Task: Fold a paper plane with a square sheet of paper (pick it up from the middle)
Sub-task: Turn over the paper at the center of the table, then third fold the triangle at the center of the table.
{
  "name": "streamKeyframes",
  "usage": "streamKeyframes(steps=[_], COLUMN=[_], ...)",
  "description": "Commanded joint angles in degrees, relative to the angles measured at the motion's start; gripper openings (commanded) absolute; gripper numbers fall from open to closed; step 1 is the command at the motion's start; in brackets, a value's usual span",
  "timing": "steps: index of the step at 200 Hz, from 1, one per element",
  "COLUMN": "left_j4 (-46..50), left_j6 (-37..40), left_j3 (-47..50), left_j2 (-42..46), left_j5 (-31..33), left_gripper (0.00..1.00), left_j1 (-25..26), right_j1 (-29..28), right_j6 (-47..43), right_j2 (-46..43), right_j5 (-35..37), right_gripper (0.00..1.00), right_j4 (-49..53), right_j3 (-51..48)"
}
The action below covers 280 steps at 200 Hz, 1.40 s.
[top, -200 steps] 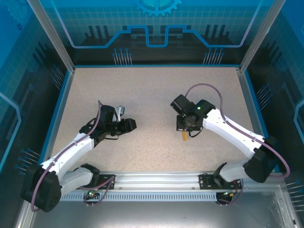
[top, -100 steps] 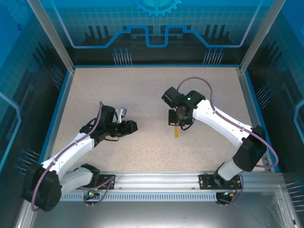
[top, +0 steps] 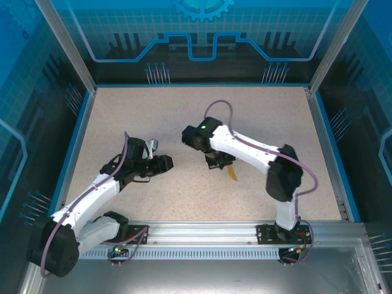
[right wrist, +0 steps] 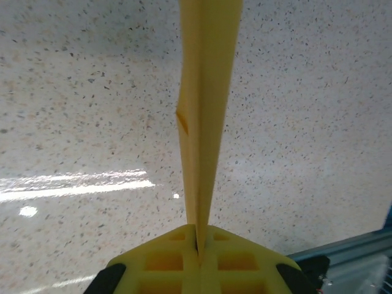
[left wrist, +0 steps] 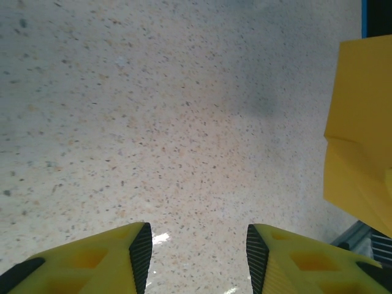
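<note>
Moved: right gripper (right wrist: 197, 236) swinging left to centre, pinching slim folded orange-yellow paper strip (right wrist: 205, 92).
Idle: left gripper (left wrist: 199, 245) hovering, fingers parted, empty.
Progress: paper narrowing; plane seemingly unfinished.

Far half of the table (top: 196, 104) is open rim to rim, so I've room to swing thru there. Mid-right is blocked: R arm (top: 257, 153) lies across it, R tool (top: 222, 163) clamped on the paper (top: 233, 173), which sticks out ahead. L tool (top: 163, 164) sits just left, narrow gap between them. Its fingers (left wrist: 92, 263) stand apart over bare table. Near-centre strip by the rail (top: 202, 228) is free.
</note>
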<state>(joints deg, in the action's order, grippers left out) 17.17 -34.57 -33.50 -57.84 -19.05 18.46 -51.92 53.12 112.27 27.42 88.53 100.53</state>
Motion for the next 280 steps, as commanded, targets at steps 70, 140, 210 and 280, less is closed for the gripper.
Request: streamKeyframes(steps=[70,140,210,280], left_j4=[9.6,3.4,-4.3,-1.3], left_j6=[-7.7,-2.8,-5.3,-1.4], left_j3=[5.3,5.6,9.1,7.5], left_j2=[12.0,12.5,11.1,8.2], left_j5=[19.1,5.6,-2.1,-2.1], left_gripper=[0.5,0.56,0.57,0.58], left_j1=[-1.5,-1.4,-0.2,-0.2], right_j1=[-5.5,-2.1,7.1,0.6], right_j6=[-1.8,-4.2,-7.6,2.5], right_j2=[18.4,-12.3,-21.0,-8.5], right_j5=[-13.5,-25.6,-40.9,-27.3], right_gripper=[0.24,0.45,0.26,0.24], right_j4=[-11.8,-55.1,-76.1,-73.5], right_j3=[9.4,-26.1,-49.8,-45.4])
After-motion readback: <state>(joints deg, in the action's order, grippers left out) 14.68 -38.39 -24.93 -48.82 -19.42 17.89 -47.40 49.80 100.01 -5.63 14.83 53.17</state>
